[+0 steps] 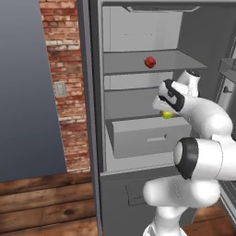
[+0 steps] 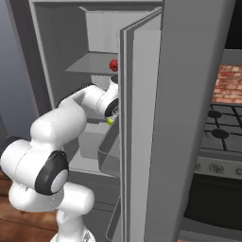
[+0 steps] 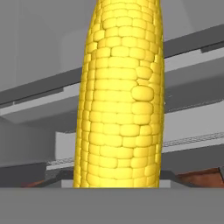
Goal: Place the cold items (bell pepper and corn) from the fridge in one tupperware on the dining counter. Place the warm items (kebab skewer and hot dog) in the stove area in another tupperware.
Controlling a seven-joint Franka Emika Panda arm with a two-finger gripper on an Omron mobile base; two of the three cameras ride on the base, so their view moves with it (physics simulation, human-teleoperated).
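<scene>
Fridge (image 1: 138, 27): door open, pale grey interior exposed across the centre of the left base view. No brand, label or legible writing is visible on the fridge, the arm or any other surface.

Pepper (image 1: 150, 62): red, resting on the upper shelf, upper centre of the left base view; also seen at upper centre of the right base view (image 2: 114, 65), partly behind the door edge.

Corn (image 3: 119, 96): fills the centre of the hand view from top to bottom, standing across the end effector's line of sight, very close to the camera. In the left base view a small yellow part (image 1: 167, 115) shows just below the wrist, above the closed drawer (image 1: 147, 136). In the right base view a yellow-green speck (image 2: 110, 121) sits at the door edge.

End effector (image 1: 166, 112): reaching into the fridge at mid height. The fingertips are hidden; the position of the corn indicates it is clamped on the corn.

Stove (image 2: 222, 127): right edge of the right base view, burners visible.
</scene>
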